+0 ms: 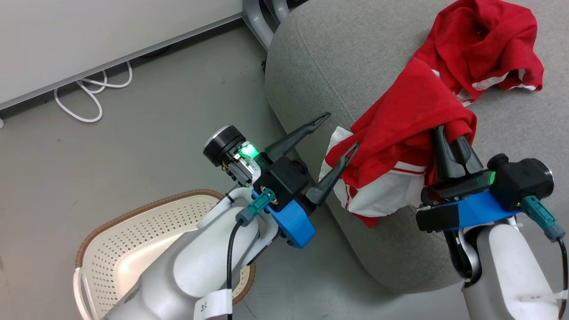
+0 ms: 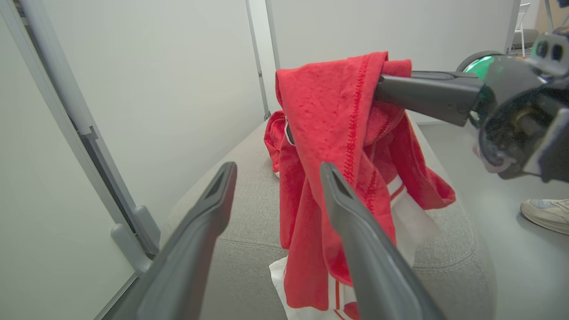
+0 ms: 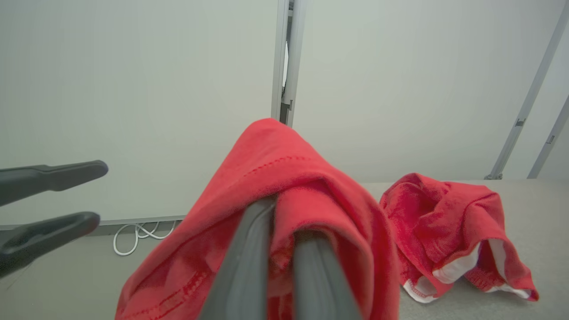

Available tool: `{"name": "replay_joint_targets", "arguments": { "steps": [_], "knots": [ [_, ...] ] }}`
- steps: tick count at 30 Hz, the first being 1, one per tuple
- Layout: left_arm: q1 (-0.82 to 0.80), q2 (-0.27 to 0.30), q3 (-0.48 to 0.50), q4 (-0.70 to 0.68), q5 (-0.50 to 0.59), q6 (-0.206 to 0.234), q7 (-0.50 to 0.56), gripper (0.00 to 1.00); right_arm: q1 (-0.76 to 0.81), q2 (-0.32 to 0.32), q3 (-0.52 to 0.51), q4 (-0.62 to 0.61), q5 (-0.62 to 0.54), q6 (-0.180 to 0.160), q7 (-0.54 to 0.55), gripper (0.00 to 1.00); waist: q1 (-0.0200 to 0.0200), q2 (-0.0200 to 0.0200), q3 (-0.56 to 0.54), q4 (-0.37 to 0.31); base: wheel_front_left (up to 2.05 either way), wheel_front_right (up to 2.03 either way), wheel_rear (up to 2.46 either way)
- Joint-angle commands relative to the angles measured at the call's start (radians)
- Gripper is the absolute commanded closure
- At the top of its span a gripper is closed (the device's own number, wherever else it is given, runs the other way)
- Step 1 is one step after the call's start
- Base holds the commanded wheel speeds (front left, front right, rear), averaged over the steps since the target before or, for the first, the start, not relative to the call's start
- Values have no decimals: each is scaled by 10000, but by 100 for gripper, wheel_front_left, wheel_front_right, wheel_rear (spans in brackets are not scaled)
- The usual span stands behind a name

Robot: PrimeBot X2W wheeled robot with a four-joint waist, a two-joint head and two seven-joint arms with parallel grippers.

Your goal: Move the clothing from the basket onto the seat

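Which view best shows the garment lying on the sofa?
Head view: the loose garment lies nearly whole on the sofa. Right wrist view shows it beyond the held garment; left wrist view catches a sliver behind it.

matt cloth clothing (image 1: 400, 115), woven seat (image 1: 329, 53), perforated plastic basket (image 1: 133, 235).

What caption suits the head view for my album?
Right fingers pinch a red garment over the grey seat; another garment lies on it.

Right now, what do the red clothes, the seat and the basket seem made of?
Red clothes: soft knit-looking fabric, matte; it drapes and shows stitched hems.
Seat: grey woven upholstery, matte; visible weave.
Basket: likely cream plastic, smooth; moulded holes, brown woven-look rim.
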Motion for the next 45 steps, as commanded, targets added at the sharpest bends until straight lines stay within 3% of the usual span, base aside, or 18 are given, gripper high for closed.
{"name": "replay_joint_targets", "arguments": {
  "steps": [1,14,23,30,37,45],
  "knots": [
    [-145,11,-219,58,-70,-5,-48,0,209,-41,-104,-75,-74,1,-39,100,0,0,48,-79,0,0,0],
    [-219,78,-531,128,-318,-5,-48,0,326,-38,-313,-152,-121,1,-41,100,0,0,77,-66,0,0,0],
    [-369,163,-314,-6,-106,-5,-48,0,-1209,-903,-128,-508,-317,1,-39,100,0,0,667,9,0,0,0],
    [-931,486,-345,-32,115,-5,-48,0,-3722,-2026,-765,-840,-433,1,-39,100,0,0,1922,72,0,0,0],
    [-1600,768,-502,0,225,-6,-43,0,-5956,-3403,-2233,-775,-401,1,-39,100,0,0,3057,153,0,0,0],
    [-2303,960,-772,-183,334,-6,104,0,-7304,-5417,-3704,637,-338,0,-36,100,0,0,4072,409,0,0,0]
  ]
}}
